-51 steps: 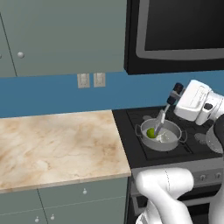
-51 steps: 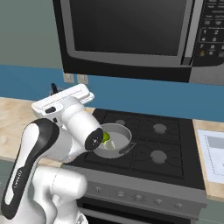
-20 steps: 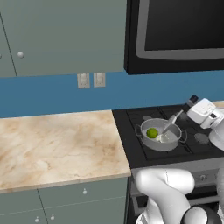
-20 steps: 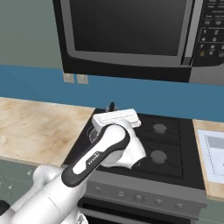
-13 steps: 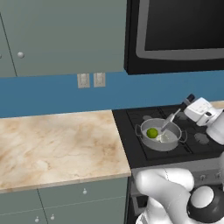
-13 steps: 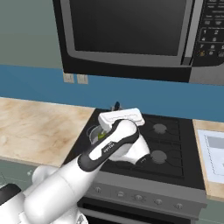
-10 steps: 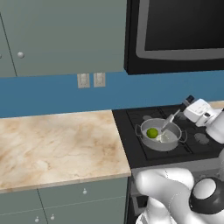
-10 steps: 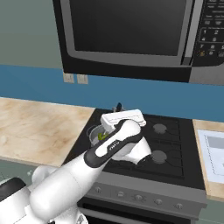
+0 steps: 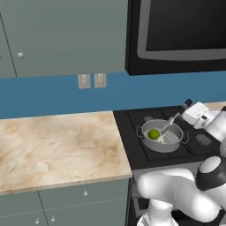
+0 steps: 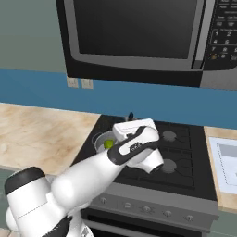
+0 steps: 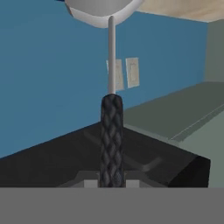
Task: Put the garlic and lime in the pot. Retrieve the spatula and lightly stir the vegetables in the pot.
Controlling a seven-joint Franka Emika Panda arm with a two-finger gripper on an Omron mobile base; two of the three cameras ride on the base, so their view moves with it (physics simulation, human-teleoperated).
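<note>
The hand (image 9: 189, 106), beside the pot (image 9: 162, 136), is clamped on the spatula (image 9: 170, 126), angled down into it.

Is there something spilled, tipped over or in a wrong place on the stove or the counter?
Nothing stands out. The pot sits level on the stove, with the lime and the garlic inside. The spatula slants into the pot, held by the tool.

The pot (image 9: 161, 142) looks like dull grey brushed metal, sitting on a matt black stove top (image 9: 137, 145), and the lime (image 9: 153, 133) inside it has a smooth bright green skin. The spatula (image 11: 111, 118) has a thin pale metal shaft and a black handle with a rough woven texture. The worktop (image 9: 53, 145) beside the stove is polished beige marble-like stone.
</note>
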